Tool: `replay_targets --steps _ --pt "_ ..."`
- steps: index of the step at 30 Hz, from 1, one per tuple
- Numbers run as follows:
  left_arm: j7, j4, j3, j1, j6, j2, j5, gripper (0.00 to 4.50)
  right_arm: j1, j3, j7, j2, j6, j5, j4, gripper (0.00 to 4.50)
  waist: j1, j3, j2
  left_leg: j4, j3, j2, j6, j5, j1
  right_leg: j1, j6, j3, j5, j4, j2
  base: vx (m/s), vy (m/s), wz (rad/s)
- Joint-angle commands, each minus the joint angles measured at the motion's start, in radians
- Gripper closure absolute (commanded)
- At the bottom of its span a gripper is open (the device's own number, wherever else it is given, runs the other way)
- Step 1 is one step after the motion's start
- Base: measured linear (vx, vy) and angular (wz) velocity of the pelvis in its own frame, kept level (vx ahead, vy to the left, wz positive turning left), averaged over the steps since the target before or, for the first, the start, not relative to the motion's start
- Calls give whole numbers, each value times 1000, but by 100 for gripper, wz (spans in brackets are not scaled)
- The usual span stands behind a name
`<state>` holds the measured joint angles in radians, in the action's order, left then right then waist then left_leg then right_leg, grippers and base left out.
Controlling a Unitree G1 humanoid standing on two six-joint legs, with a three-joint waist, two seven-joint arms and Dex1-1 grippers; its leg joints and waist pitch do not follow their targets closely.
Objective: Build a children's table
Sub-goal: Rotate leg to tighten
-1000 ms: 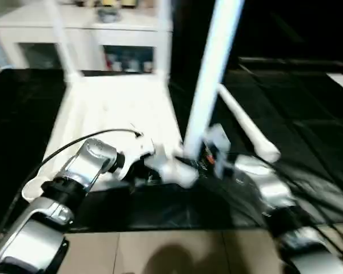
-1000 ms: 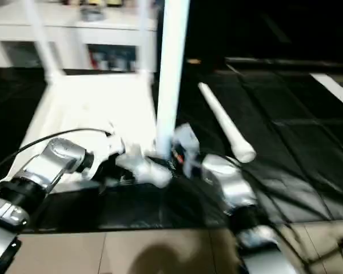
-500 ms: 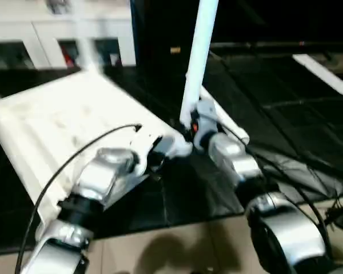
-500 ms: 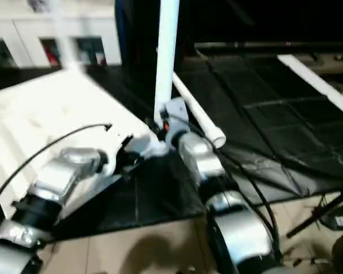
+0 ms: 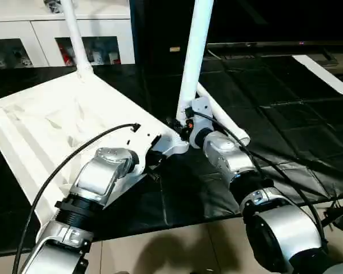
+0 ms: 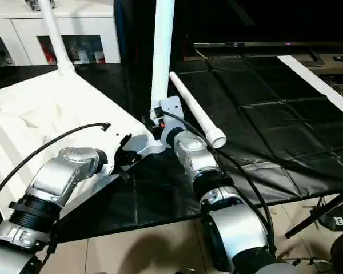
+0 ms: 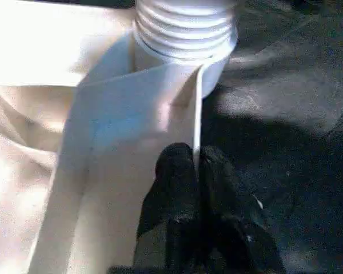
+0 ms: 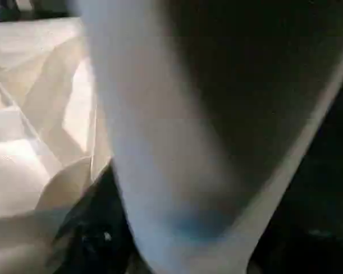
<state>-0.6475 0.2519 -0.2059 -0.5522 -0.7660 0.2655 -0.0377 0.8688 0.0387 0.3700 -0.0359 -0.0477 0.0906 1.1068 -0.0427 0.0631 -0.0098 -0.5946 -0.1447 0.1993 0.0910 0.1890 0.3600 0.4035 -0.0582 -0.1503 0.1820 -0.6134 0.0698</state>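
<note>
Left gripper (image 7: 197, 165) clenched on tabletop (image 5: 57, 125) rim | right gripper (image 6: 155, 121) undeterminable | leg (image 5: 194, 54) not fully socketed

One tabletop (image 5: 57, 125) — three legs (image 5: 193, 57) — two grippers (image 7: 195, 165).

Both eye views looked forward and down over the forearms at the tabletop (image 5: 63, 125), sharing that scene, while the right wrist camera sat very close beside the upright leg (image 5: 193, 54).
</note>
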Motion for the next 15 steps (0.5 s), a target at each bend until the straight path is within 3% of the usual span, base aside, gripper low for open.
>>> replay_targets --steps 1,5,7,9,12,14,15 --pt "6 -60 28 -28 29 12 -5 450 -40 13 17 -8 54 -12 84 155 -12 -68 19 70 4 36 -30 209 4 -67 -152 79 279 90 93 0 0 0" --pt "-2 -52 25 -28 41 19 -5 450 -42 -6 35 -3 36 2 82 127 -14 -68 22 70 4 38 -30 210 1 -67 -154 79 282 91 95 0 0 0" --pt "-13 -41 21 -29 55 28 -5 450 -52 -9 46 7 22 0 72 106 -16 -71 22 69 3 39 -32 187 5 -71 -158 80 246 86 92 0 0 0" --pt "-25 -27 12 -32 72 39 -3 450 -65 -11 63 18 13 -2 59 82 -20 -71 27 66 0 39 -34 177 3 -69 -165 81 229 88 93 0 0 0" --pt "-58 14 -7 -39 120 65 5 450 -118 -12 159 45 1 13 -10 59 -27 -73 23 63 -1 37 -47 154 5 -74 -161 81 215 85 92 0 0 0" --pt "-78 29 -18 -42 138 75 9 450 -147 -8 202 64 8 21 -53 38 -30 -73 32 64 -1 39 -54 143 3 -71 -157 81 201 85 88 0 0 0" --pt "-83 33 -20 -42 141 77 9 450 -156 -9 217 69 10 26 -67 38 -32 -74 28 63 -2 39 -58 138 3 -72 -158 80 186 84 87 0 0 0"
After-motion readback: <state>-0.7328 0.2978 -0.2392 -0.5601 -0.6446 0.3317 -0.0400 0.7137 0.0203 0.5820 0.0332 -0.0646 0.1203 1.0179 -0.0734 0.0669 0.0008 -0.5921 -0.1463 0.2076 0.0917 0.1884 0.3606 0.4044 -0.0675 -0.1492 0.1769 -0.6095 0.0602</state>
